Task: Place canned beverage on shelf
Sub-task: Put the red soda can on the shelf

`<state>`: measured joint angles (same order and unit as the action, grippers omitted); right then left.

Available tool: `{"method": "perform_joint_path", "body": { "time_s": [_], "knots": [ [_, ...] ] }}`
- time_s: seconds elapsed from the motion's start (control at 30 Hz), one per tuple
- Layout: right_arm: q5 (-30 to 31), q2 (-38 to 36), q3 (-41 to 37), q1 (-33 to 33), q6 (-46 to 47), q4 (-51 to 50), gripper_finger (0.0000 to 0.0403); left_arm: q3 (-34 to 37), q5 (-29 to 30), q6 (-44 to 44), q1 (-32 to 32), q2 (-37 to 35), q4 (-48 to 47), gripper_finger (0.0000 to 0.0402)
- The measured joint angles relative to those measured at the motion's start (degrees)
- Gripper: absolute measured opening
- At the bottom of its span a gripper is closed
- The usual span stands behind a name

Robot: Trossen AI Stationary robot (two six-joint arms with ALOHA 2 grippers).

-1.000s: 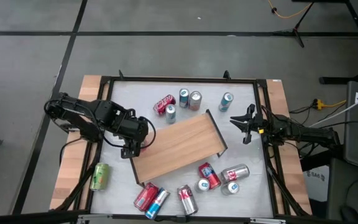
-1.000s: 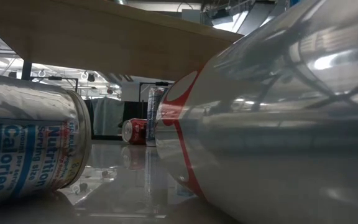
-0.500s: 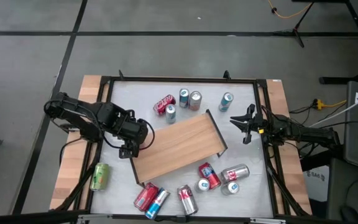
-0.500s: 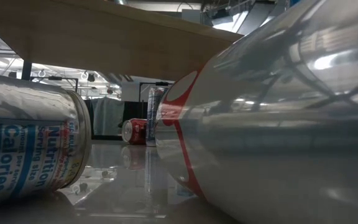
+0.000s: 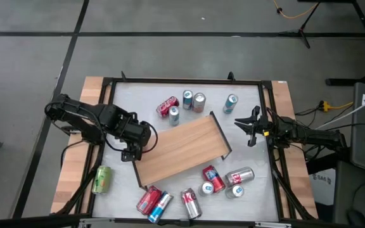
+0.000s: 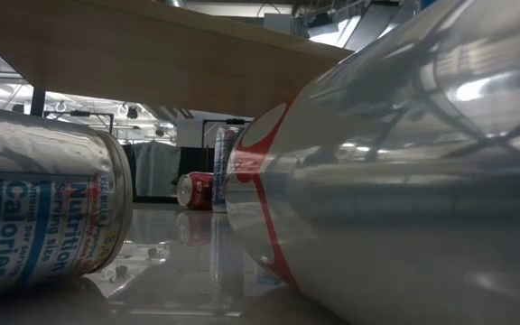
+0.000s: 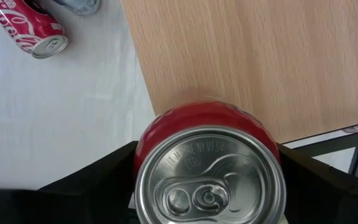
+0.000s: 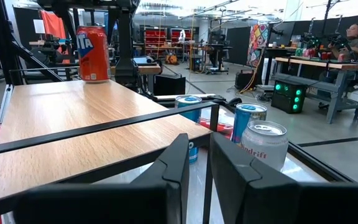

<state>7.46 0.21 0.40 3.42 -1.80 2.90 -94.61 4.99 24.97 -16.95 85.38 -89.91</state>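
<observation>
Light-brown wood marks the shelf (image 5: 181,149), which sits slantwise in the middle of the white table (image 5: 252,133) in the high view; the left gripper (image 5: 134,147) is at the shelf's left end, closed around a red can (image 5: 136,149), while the right gripper (image 5: 248,127) waits near the table's right edge, just off the shelf's right end. Loose cans lie near the table's far edge and its near edge, and a green can (image 5: 101,179) lies on the table just inside the left rim. In the low view, the shelf's underside (image 6: 170,54) spans overhead, with a silver can (image 6: 43,212) lying at left and another can (image 6: 395,181) filling the right. The left wrist view shows the red can (image 7: 209,165) upright between dark fingers (image 7: 86,183), at the shelf's edge (image 7: 247,62). In the right wrist view, the fingers (image 8: 173,168) stand a narrow gap apart, holding nothing, facing the shelf (image 8: 73,124), where the red can (image 8: 92,53) stands at the far end.
</observation>
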Motion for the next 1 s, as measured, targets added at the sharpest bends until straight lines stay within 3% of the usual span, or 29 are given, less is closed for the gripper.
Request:
{"method": "perform_joint_path", "body": {
  "time_s": [0.27,0.67,1.0],
  "knots": [
    [0.0,0.0,0.0,0.0,0.0,0.0,0.0056,0.0,-0.2,0.0,0.0,0.0,-0.1,0.0325],
    [0.0,0.0,0.0,0.0,0.0,0.0,0.0056,0.1,-0.3,0.1,0.0,0.1,-0.2,0.0382],
    [0.0,0.0,0.0,0.0,0.0,0.0,0.0056,0.1,-0.2,0.4,0.0,0.1,-0.1,0.0386]
  ]
}}
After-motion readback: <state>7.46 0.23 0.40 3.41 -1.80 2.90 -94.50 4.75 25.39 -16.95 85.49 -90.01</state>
